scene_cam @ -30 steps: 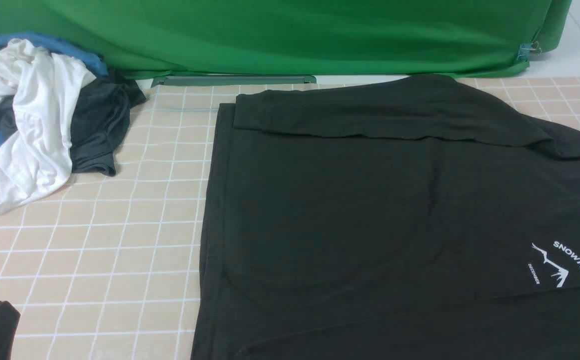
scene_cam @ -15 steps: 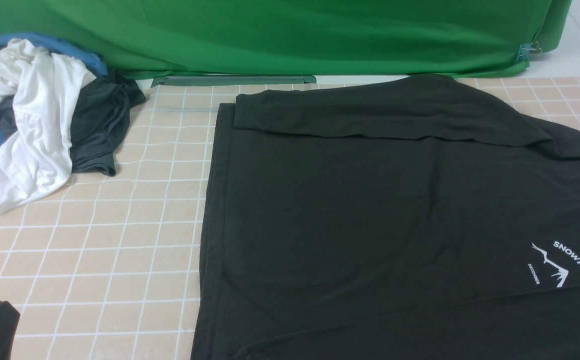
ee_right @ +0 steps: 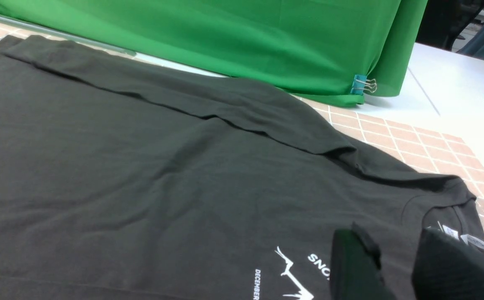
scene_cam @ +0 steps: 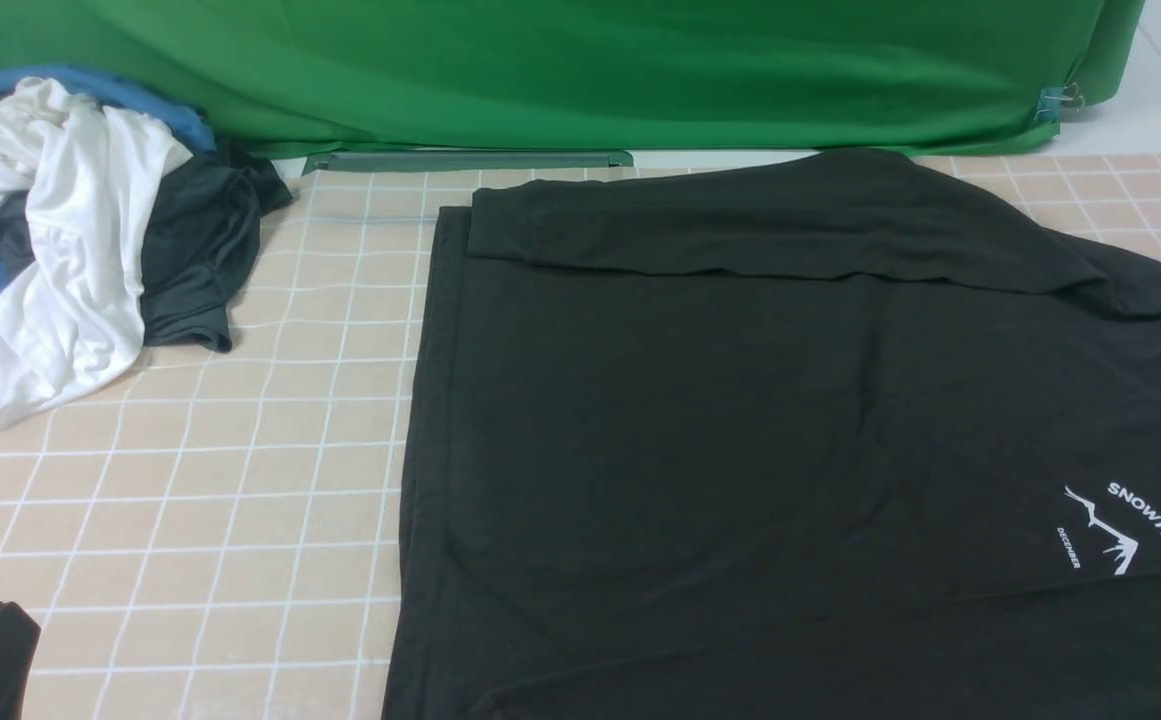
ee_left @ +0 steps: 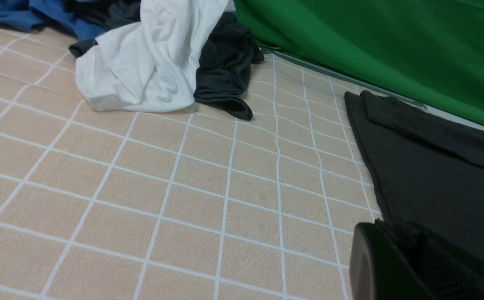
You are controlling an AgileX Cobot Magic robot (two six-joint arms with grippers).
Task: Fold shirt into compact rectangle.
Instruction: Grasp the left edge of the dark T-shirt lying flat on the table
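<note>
Nearest, at the front view's lower left corner, is the tip of the left gripper (ee_left: pixel 408 233); its fingers are pressed together, with nothing seen between them. The right gripper (ee_right: pixel 396 246) shows in its own wrist view with a gap between its fingers and no cloth in that gap.

The black shirt (scene_cam: pixel 680 440) lies on the grid-patterned mat (scene_cam: pixel 190 500), spread over the middle and right of the front view and running past its lower and right edges. It bears a white mountain logo (scene_cam: pixel 1105 530) and lettering toward the right (legible: "SNOW MOUN" in part, and "DECEMBER"). Creases cross its body. Along the far side, a strip of the shirt is folded over onto the body, its edge slightly wavy.

Farther off on the left, apart from the shirt, a white garment (scene_cam: pixel 90 230) lies over a dark garment (scene_cam: pixel 205 250) and blue cloth (scene_cam: pixel 130 95). At the back hangs a green cloth (scene_cam: pixel 580 70), a blue binder clip (scene_cam: pixel 1050 104) at its right end.
</note>
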